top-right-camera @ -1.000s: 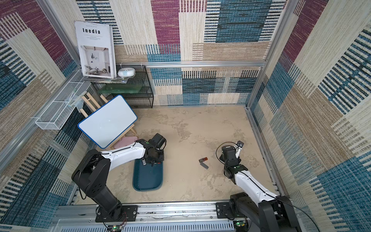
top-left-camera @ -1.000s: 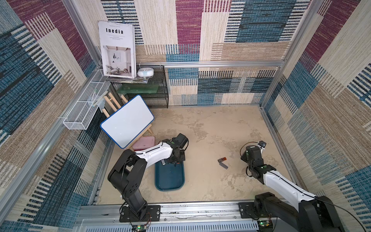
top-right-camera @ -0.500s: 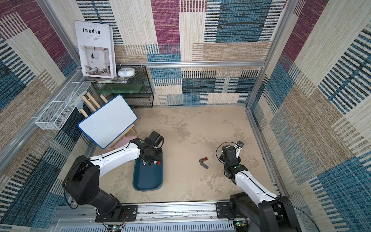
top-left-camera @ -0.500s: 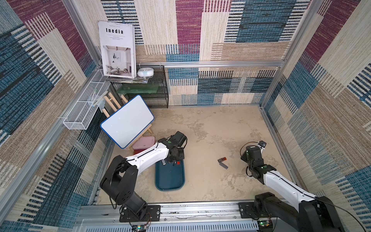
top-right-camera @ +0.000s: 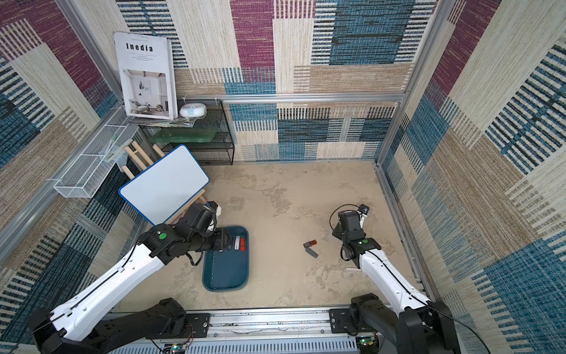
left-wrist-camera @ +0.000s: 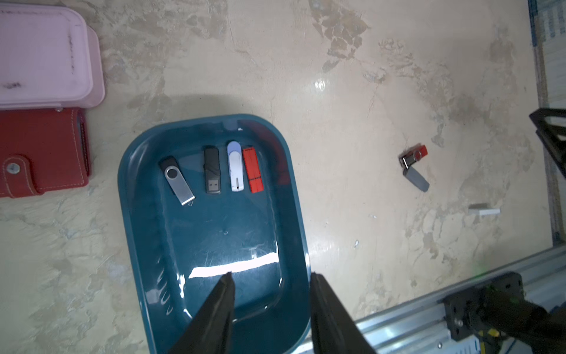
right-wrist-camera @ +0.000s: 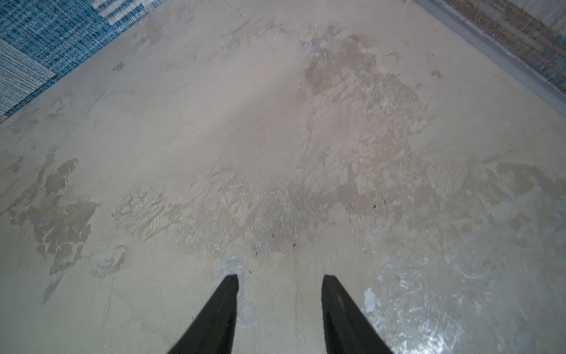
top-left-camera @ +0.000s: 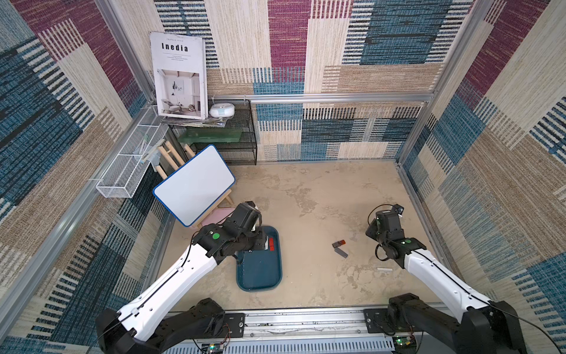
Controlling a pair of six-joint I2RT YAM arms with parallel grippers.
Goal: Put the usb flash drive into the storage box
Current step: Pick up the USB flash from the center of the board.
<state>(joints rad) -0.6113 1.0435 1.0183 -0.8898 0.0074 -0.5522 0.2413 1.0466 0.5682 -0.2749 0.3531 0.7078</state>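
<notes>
I count one storage box (left-wrist-camera: 220, 233) with a USB tally of four inside: black-silver swivel drive (left-wrist-camera: 177, 180), black drive (left-wrist-camera: 212, 170), white-blue drive (left-wrist-camera: 235, 167), red drive (left-wrist-camera: 253, 170). Two more loose on the tabletop (left-wrist-camera: 337, 122): red swivel drive (left-wrist-camera: 414, 155), grey drive (left-wrist-camera: 417, 180). One pale flat stick (left-wrist-camera: 484, 211), can't tell what kind. One pink box (left-wrist-camera: 39, 55), one red case (left-wrist-camera: 43, 150). Two pincers: left pincer (left-wrist-camera: 272, 275), right pincer (right-wrist-camera: 280, 277).

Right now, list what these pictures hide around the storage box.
- Top views: the left arm covers part of the storage box and the black-and-silver drive.
- Left wrist view: the left claw and the picture edge cut off its near end.
- Pale strip: too small to identify.
</notes>
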